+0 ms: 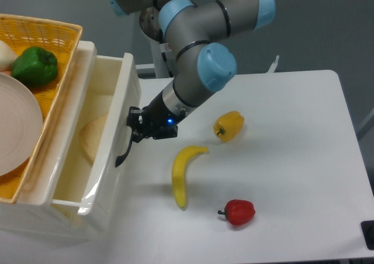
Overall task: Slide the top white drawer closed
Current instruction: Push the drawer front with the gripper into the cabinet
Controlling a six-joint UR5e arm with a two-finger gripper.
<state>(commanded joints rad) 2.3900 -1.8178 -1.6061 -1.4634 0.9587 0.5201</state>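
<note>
While the top white drawer stands open, the gripper meets its front.

We see glossy white plastic on the top white drawer — beside it, a rough woven wicker basket and a matt table.
</note>
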